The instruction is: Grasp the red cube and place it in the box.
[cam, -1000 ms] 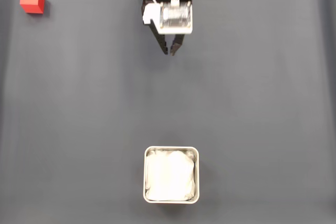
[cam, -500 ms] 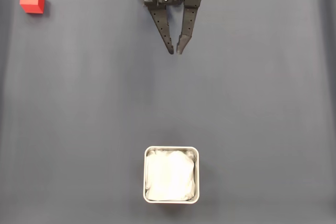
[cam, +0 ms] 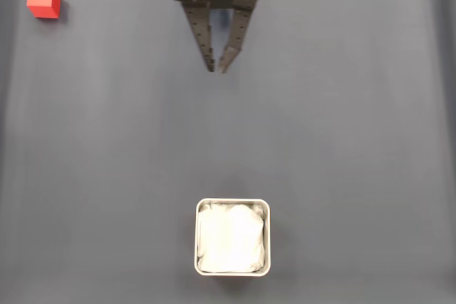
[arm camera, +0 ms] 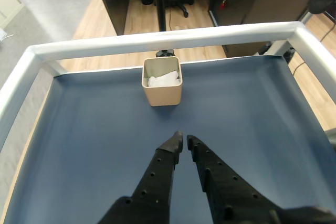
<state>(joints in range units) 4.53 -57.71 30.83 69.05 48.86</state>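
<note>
Tool (cam: 216, 70): empty, tips nearly clenched, red cube (cam: 43, 1) far off its side near the tabletop (cam: 342, 140) corner; unopened, the cube would be shoved aside.

Bare worktop (cam: 342, 126) lies open on every side of the box (cam: 232, 202); between it and the gripper (cam: 216, 69) nothing stands. The red cube (cam: 43, 1) sits well apart from the box, unobstructed.

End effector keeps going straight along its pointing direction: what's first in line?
Probably the box: in the wrist view the end effector points at it over bare mat. Height is unclear; it may meet the mat first.
</note>
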